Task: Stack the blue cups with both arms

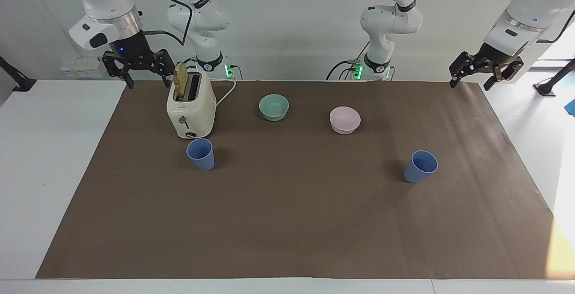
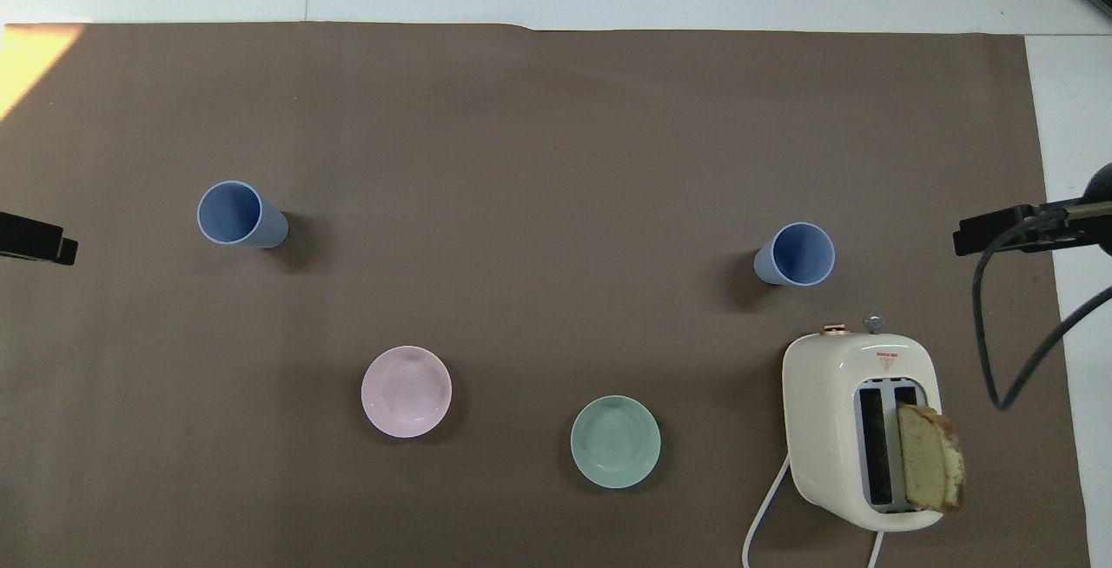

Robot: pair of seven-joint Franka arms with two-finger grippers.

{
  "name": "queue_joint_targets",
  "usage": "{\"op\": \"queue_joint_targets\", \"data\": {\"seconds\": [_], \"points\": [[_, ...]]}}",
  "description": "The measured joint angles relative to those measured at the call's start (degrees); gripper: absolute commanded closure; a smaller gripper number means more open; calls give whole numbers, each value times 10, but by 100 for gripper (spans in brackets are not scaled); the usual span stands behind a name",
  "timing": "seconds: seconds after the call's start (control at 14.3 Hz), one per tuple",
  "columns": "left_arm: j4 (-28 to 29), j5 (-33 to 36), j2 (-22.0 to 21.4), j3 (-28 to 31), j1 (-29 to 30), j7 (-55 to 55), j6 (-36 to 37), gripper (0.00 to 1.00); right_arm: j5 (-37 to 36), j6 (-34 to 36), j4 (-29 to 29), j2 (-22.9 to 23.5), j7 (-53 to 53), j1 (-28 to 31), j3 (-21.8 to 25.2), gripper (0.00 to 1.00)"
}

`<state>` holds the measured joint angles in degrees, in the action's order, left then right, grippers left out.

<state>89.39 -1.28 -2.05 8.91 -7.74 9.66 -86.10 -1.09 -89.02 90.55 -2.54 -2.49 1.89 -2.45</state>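
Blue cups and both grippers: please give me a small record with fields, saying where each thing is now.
cup one: upright, just farther from the robots than the toaster, toward the right arm's end
cup two: upright, alone, toward the left arm's end
stacked: no, cups far apart
right gripper: open, empty, raised beside the toaster
left gripper: open, empty, raised over the mat's corner
bowls: green bowl and pink bowl, nearer to the robots than the cups

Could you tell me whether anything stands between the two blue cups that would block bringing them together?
Nothing visible does. Only bare brown mat lies between the cup by the toaster and the other cup; both bowls sit nearer the robots, off that line.
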Motion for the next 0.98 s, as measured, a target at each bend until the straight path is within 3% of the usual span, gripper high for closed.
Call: {"op": "queue_joint_targets", "data": {"seconds": [0.98], "points": [[7,0,-1,1,0,0,-14,0,0,0,0,0,0,0,0,0]]}}
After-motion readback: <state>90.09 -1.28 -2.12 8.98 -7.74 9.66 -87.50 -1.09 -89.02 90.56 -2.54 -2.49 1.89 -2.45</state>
